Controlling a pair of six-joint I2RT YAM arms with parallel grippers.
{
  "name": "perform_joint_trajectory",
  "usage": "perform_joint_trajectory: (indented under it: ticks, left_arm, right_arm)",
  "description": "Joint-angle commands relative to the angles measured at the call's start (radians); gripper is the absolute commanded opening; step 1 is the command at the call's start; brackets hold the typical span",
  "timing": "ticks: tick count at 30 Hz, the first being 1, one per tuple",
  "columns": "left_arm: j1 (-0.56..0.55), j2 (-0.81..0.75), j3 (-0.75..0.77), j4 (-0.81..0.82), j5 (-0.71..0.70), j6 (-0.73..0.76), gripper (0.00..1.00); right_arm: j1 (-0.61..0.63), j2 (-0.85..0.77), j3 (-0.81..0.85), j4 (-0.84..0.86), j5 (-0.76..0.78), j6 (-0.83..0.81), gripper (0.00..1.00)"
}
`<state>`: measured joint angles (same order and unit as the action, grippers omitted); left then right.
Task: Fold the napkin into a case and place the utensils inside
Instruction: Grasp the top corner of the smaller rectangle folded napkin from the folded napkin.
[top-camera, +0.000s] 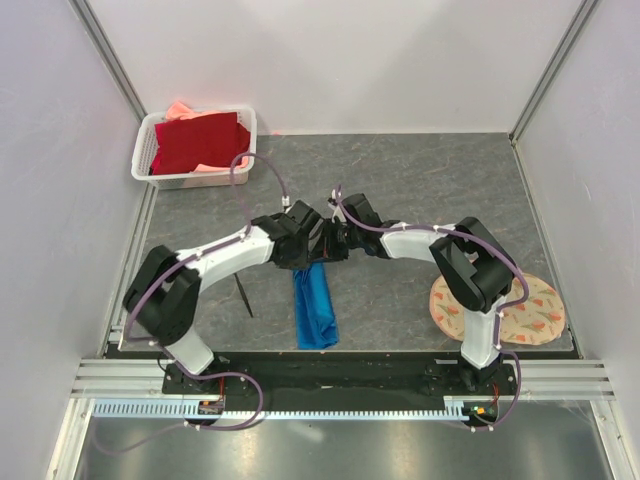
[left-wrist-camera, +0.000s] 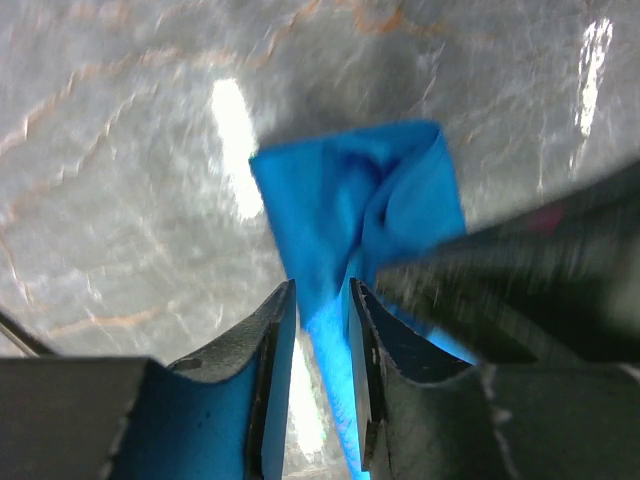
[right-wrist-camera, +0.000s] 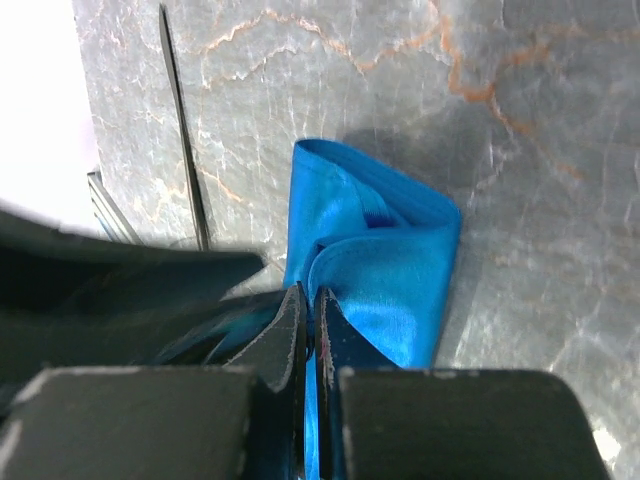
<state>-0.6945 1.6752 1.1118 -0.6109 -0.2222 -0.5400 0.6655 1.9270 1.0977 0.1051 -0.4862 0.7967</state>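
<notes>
Blue, slightly shiny cloth fills the right gripper. Its jaws are pressed almost together on a raised edge of the napkin. The left gripper stands just beside it on the same end. Its jaws are narrowly apart with a bunched fold between them. The jaws have not closed on the fold, so do not treat this as a pinch yet.

The napkin is a long narrow strip on the grey table. Its far end is lifted in the right gripper and its near end lies flat.

- One black utensil lies left of the napkin, apart from it and roughly parallel.
- A white basket holding a dark red cloth stands well beyond the napkin's far end, to the left.
- A round floral mat lies right of the napkin, well apart.

Handling, as judged: the napkin is light, limp and probably slippery, so stacked layers may slide or fall open. Take hold at an edge or corner, through all layers. The utensil looks thin and stiff; grip it at mid-length.
</notes>
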Motion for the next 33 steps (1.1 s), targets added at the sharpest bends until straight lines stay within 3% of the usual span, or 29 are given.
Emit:
perform_joint_trajectory:
  ticks: [1, 6, 11, 24, 29, 33]
  left_arm:
    - [-0.003, -0.23, -0.121, 0.023, 0.007, -0.15, 0.33]
    - [0.001, -0.344, -0.283, 0.065, 0.073, -0.242, 0.19]
    - [0.0, -0.305, -0.417, 0.157, 0.211, -0.319, 0.11]
    - [-0.186, -0.19, -0.406, 0.323, 0.304, -0.466, 0.09]
    - [-0.129, -0.32, -0.426, 0.223, 0.227, -0.413, 0.13]
    - [0.025, -0.404, -0.385, 0.146, 0.227, -0.31, 0.21]
  right_arm:
    - [-0.004, 0.041, 0.073, -0.007, -0.043, -0.05, 0.0]
    - [-0.004, 0.058, 0.087, -0.01, -0.052, -0.057, 0.0]
    - [-0.004, 0.078, 0.123, -0.024, -0.068, -0.065, 0.0]
    - [-0.006, 0.124, 0.2, -0.073, -0.071, -0.085, 0.0]
    - [-0.006, 0.092, 0.166, -0.09, -0.071, -0.099, 0.0]
    - [-0.004, 0.069, 0.154, -0.097, -0.078, -0.111, 0.0]
